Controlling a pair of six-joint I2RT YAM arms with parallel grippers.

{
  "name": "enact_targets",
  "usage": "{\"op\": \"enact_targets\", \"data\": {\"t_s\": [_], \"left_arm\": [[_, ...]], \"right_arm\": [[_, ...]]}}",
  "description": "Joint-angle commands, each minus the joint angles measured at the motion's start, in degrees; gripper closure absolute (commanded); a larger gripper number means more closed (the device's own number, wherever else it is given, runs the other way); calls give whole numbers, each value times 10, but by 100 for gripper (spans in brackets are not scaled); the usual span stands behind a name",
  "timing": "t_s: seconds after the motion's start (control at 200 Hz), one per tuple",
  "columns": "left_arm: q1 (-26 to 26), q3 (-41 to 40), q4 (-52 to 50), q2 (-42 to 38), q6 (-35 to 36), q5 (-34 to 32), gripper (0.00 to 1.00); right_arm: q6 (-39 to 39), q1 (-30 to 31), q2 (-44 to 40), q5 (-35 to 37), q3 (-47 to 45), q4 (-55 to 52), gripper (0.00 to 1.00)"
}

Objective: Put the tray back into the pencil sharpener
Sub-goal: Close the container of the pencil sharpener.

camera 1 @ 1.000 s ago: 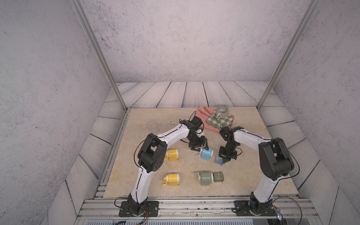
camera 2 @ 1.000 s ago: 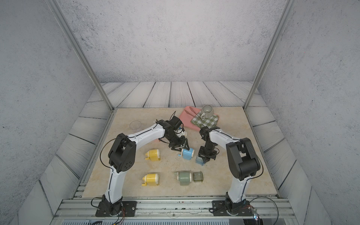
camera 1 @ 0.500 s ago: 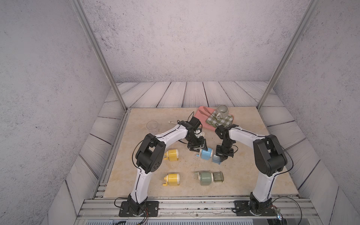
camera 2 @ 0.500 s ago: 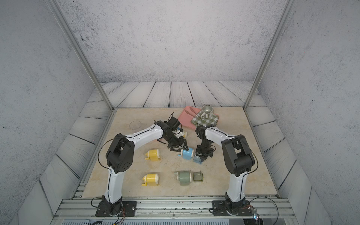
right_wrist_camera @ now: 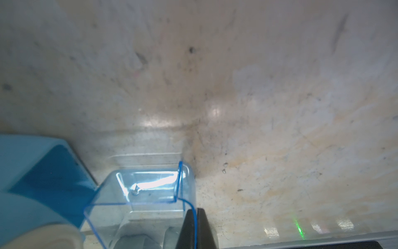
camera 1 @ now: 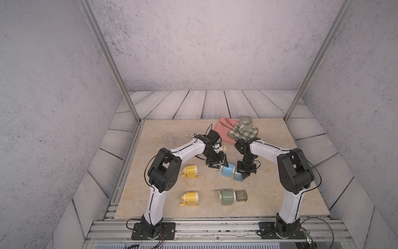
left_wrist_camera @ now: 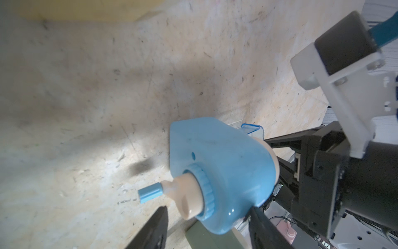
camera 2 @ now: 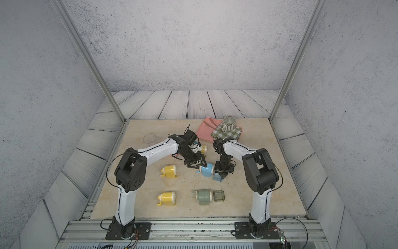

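- The blue pencil sharpener (camera 1: 228,170) lay on its side near the middle of the frame in both top views: a smooth, glossy plastic body with rounded corners, a ridged blue collar and a cream crank hub ending in a small blue cylinder knob.
- The tray (camera 1: 238,176), a thin-walled box of clear blue-tinted plastic, sat just right of and below the sharpener and touched its open end. In the right wrist view the tray (right_wrist_camera: 150,189) met the sharpener's dark blue slot (right_wrist_camera: 49,183) with one corner, and most of the box showed outside.
- The right gripper (right_wrist_camera: 195,212) had its black fingers pressed together on one thin wall of the tray.
- The left gripper (left_wrist_camera: 207,208) straddled the sharpener's crank end. One finger touched the body and the other seemed to stand a little off the hub, so a firm clamp could not be told.
- The tabletop (camera 1: 269,194) was a beige, mottled, stone-like slab marked with dark scratches and specks.
- Toward the lower middle lay a sage-green sharpener (camera 1: 227,197) with a smoky clear tray (camera 1: 241,195) just beside it.
- Two yellow sharpeners (camera 1: 190,171) lay to the left.
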Motion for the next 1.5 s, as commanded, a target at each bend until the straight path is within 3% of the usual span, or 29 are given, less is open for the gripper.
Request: {"op": "enact_targets", "data": {"t_s": [0.0,0.731,1.496], "left_arm": [[8,-28,-41,9,8,-48,38],[13,-31,-34,15,9,-40,39],[17,-30,-36,20,13,-36,41]], "right_arm": [[10,6,10,25,18,-28,97],[40,35,37,72,58,-52,96],[56,38,74,71,93,-42,96]]}}
